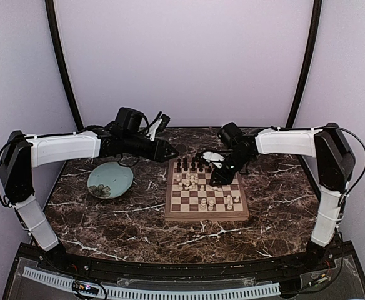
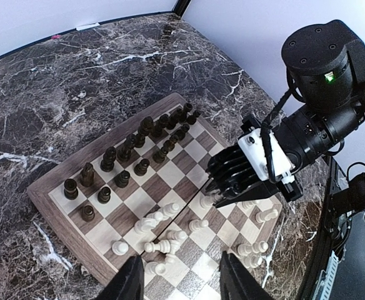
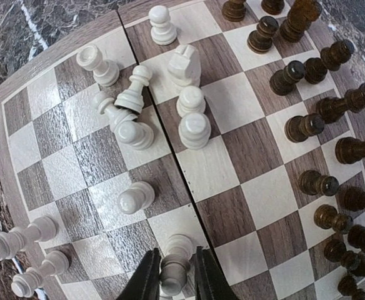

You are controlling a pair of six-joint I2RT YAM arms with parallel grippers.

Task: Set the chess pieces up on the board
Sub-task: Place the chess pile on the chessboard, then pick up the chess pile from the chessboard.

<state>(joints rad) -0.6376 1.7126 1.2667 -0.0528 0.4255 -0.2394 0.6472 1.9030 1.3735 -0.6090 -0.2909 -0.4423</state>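
Right gripper (image 3: pixel 174 256) straddles a white pawn (image 3: pixel 173 273) — gripping or freed, cannot tell; likely placing it — next, lift straight.

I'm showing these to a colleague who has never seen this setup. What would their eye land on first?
First, the checkered board on the dark marble table, with dark pieces lined along its far edge and white pieces jumbled mid-board, some toppled. Next, the right gripper low over the board, its fingers flanking one white piece. A pale-teal plate lies left of the board.
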